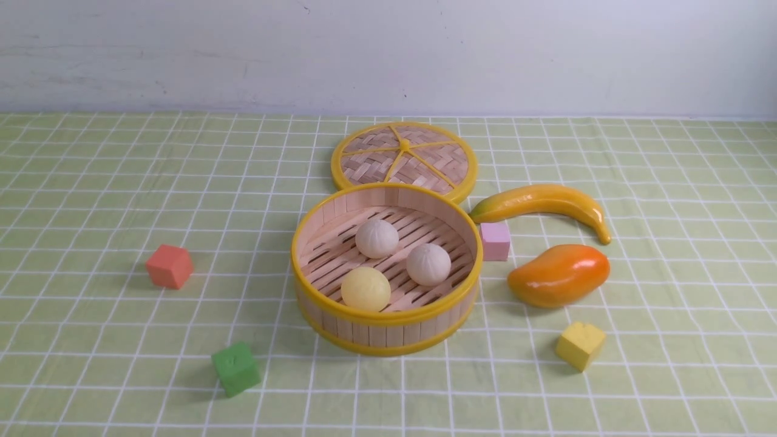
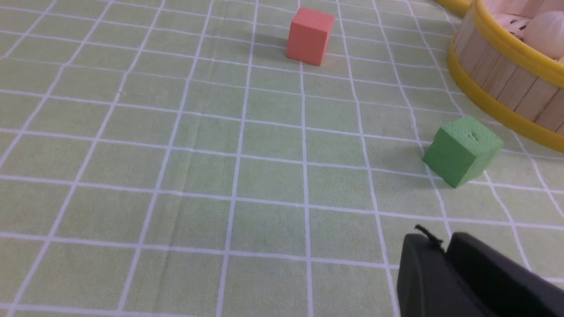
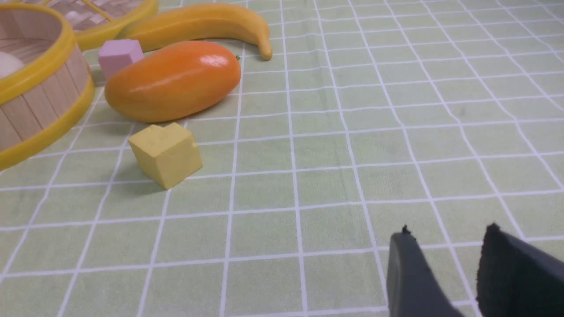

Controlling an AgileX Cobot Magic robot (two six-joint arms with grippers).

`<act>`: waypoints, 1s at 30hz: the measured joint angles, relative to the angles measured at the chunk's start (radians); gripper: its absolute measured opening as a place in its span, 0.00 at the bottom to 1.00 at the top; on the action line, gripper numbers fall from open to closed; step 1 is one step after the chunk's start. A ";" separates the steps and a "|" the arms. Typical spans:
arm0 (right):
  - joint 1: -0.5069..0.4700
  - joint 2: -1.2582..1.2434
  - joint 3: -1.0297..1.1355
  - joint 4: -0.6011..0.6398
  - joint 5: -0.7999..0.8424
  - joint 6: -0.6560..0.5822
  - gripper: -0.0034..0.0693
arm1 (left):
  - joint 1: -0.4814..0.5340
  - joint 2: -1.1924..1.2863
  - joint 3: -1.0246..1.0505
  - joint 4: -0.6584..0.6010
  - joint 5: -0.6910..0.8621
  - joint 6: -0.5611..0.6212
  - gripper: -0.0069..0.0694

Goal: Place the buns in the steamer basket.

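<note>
Green checked tablecloth [image 1: 109,182], white wall behind | left gripper [image 2: 445,246] low, jaws pressed together, empty | right gripper [image 3: 445,246] jaws slightly spread, empty | all three buns [image 1: 377,238] sit inside the steamer basket [image 1: 386,315], task looks done | woven lid [image 1: 403,159] lies just behind, off so buns drop in.

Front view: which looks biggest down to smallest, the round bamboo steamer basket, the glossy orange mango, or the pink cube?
1. Round bamboo steamer basket, clearly largest.
2. Glossy orange mango.
3. Pink cube, smallest, though partly hidden behind the basket and slightly farther away.
</note>
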 joint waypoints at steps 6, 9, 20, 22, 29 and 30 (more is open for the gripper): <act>0.000 0.000 0.000 0.000 0.000 0.000 0.38 | 0.000 0.000 0.000 0.000 0.000 0.000 0.19; 0.000 0.000 0.000 0.000 0.000 0.000 0.38 | 0.000 0.000 0.000 0.000 0.000 0.000 0.19; 0.000 0.000 0.000 0.000 0.000 0.000 0.38 | 0.000 0.000 0.000 0.001 0.000 0.000 0.20; 0.000 0.000 0.000 0.001 0.000 0.000 0.38 | 0.000 0.000 0.000 0.001 0.000 0.000 0.20; 0.000 0.000 0.000 0.001 0.000 0.000 0.38 | 0.000 0.000 0.000 0.001 0.000 0.000 0.21; 0.000 0.000 0.000 0.000 0.000 0.000 0.38 | 0.000 0.000 0.000 0.001 0.000 0.000 0.21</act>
